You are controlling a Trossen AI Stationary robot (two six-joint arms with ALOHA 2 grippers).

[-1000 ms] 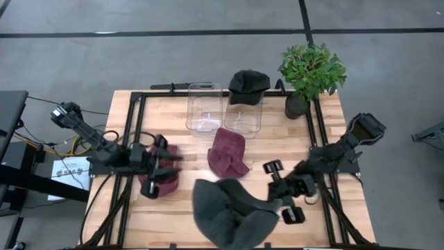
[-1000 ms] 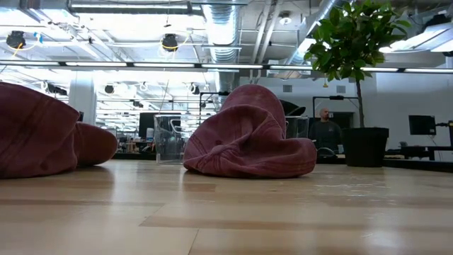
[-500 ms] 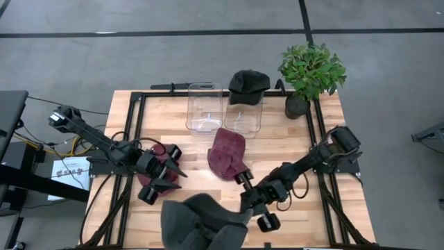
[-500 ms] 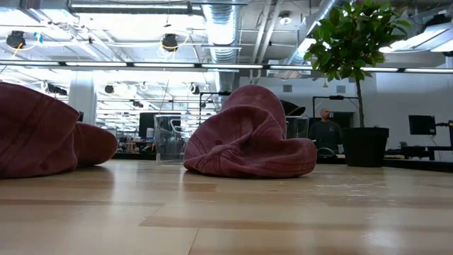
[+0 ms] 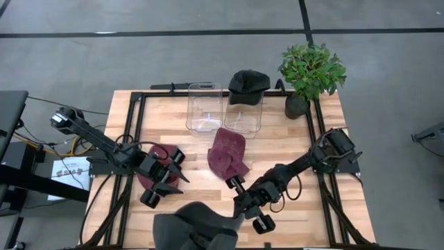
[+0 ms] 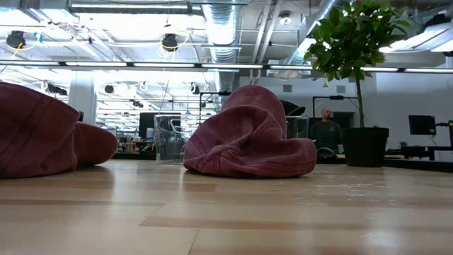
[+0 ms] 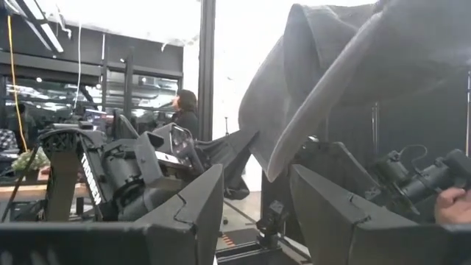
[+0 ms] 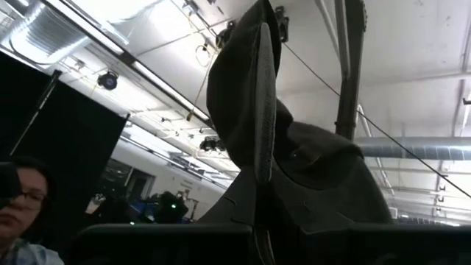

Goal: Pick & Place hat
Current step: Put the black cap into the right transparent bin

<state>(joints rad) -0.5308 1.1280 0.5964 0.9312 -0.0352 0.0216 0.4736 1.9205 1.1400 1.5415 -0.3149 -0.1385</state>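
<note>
Right gripper (image 5: pixel 239 214): clamped tight on the dark grey hat (image 5: pixel 198 229), which hangs from its fingers at the table's (image 5: pixel 194 139) front edge; in the right wrist view the fabric (image 8: pixel 254 96) rises straight from the pinch.

Left gripper (image 5: pixel 165 182): fingers partly open, holding nothing, just beside the grey hat and partly over 1 maroon hat (image 5: pixel 149 167).

2nd maroon hat (image 5: pixel 227 153): just behind the right gripper.

2 clear bins (image 5: pixel 205 107), black cap (image 5: pixel 248 85), potted plant (image 5: pixel 311 73): well beyond both grippers.
</note>
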